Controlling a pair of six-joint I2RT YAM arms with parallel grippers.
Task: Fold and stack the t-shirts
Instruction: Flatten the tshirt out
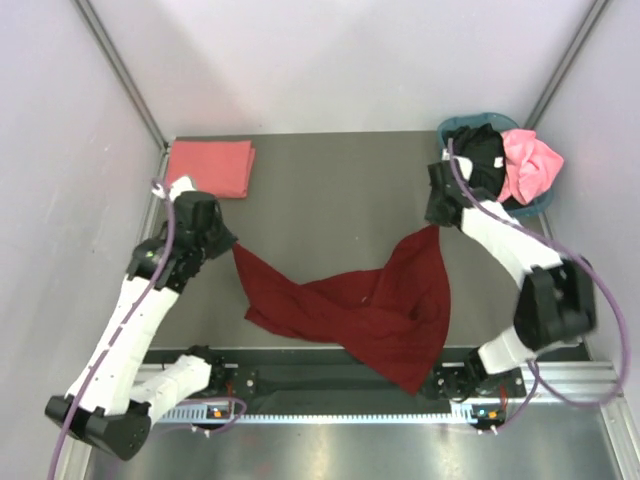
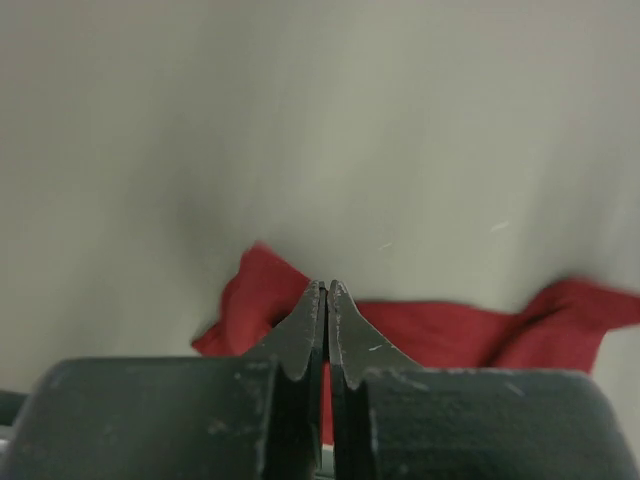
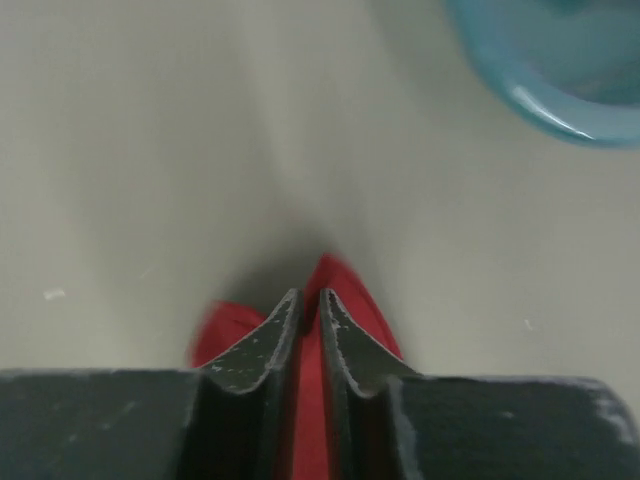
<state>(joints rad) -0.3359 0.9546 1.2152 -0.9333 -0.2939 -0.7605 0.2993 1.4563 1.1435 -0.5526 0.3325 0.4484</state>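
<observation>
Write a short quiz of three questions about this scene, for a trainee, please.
1. True or false: the salmon-pink t-shirt lies folded at the far left corner of the table.
2. What lies in the teal basket? A: the black t-shirt and the bright pink t-shirt. B: a towel. C: nothing.
3. Which t-shirt do the left gripper and the right gripper each pinch between their fingers?
Key: 1 true; 2 A; 3 the maroon t-shirt.
</observation>
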